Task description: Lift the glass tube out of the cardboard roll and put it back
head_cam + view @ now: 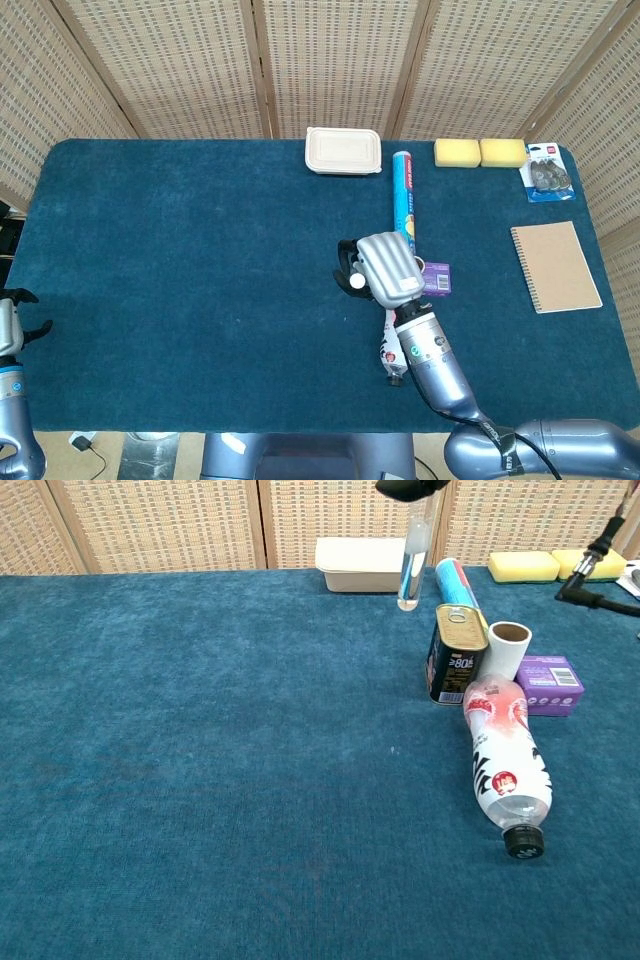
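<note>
My right hand (386,268) hovers over the middle of the table and pinches the top of the glass tube (410,558). The tube hangs upright in the air, to the left of and above the gold can (457,666). Only the dark fingertips (408,487) of that hand show in the chest view. The white cardboard roll (508,648) stands upright just right of the can with its open top bare. In the head view the hand hides part of the roll. My left hand (12,322) waits off the table's near left corner, fingers apart and holding nothing.
A plastic bottle (508,768) lies in front of the roll, beside a purple box (551,685). A blue tube (404,194), a white container (343,150) and two yellow sponges (480,152) lie farther back. A notebook (555,266) and a blister pack (546,172) are at the right.
</note>
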You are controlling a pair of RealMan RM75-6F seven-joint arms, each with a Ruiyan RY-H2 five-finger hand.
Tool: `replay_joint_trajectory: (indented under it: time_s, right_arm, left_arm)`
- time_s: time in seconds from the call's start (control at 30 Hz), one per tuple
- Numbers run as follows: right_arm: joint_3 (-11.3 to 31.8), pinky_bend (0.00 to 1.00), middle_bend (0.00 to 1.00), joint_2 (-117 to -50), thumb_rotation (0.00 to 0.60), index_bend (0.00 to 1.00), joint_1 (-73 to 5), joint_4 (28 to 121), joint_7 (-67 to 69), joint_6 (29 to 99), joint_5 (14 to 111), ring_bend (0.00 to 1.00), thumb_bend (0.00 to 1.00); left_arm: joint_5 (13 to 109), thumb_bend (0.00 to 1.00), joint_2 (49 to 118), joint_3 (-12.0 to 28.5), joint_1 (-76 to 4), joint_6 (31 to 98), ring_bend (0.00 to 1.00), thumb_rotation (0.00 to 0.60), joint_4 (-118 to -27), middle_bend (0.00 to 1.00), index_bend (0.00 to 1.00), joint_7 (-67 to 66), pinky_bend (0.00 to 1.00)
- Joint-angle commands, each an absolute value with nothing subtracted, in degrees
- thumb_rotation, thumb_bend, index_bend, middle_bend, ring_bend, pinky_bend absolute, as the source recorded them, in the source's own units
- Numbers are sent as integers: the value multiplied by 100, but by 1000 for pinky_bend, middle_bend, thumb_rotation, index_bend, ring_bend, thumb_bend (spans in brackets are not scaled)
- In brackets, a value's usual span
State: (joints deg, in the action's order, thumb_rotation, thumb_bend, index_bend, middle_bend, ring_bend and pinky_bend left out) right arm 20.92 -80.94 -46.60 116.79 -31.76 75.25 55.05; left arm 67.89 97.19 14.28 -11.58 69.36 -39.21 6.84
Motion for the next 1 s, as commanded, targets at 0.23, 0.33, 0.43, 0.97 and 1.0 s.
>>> replay_joint_trajectory:
  time_s: [0.23,0.33,0.43,0.97,1.0]
  right_arm:
    - [2156,927,977,-8017,600,804,-4744,11673,-3023,7418,5528,1000,391]
    - [2607,928,979,-8277,600,804,-4876,11160,-3030,7692,4955,1000,393]
    - [2123,927,979,-8328,600,804,-4919,11597,-3317,7525,5234,1000,395]
    - [1969,923,978,-8015,600,804,-4943,10933,-2756,6923,5610,1000,387]
    - [2149,924,978,-8171,600,804,-5031,10630,-2730,6927,5288,1000,388]
  left_arm:
    - [6784,154,9716,1431,-1164,6919,244,600,-3920,434,475,673,331]
    - [6799,154,9713,1423,-1149,6947,244,600,-3929,434,474,712,330]
    - [6801,154,9711,1420,-1156,6930,244,600,-3916,434,475,714,330]
    - [6795,154,9715,1425,-1152,6952,244,600,-3933,434,475,687,331]
    - [6802,154,9714,1421,-1143,6965,244,600,-3936,434,475,702,331]
